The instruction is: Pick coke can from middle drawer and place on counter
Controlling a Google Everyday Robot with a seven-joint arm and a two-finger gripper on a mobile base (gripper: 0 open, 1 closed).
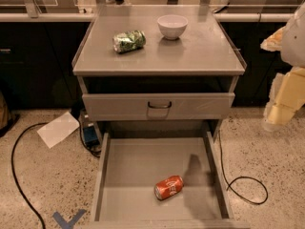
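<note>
Nearest the camera: blue tape mark (66,219) on the speckled floor, left of the cabinet. The middle drawer (143,166) is pulled fully out. The coke can (168,187) lies on its side on the drawer floor, toward the front and slightly right of centre, touching neither side wall. A shadow falls on the drawer floor just behind and right of it. A thin black cable (245,185) loops on the floor right of the drawer, and a second cable (19,175) curves on the left. A white sheet of paper (58,129) lies flat on the floor left of the cabinet. Above the open drawer, a closed drawer front (190,106) with a dark loop handle (159,106). The gripper (285,97) is at the right edge of the view, beside the cabinet and well apart from the can; it is open. The counter (190,56) carries a green-and-white can (129,41) on its side, left of centre, and an upright white bowl (172,26) farther back.
</note>
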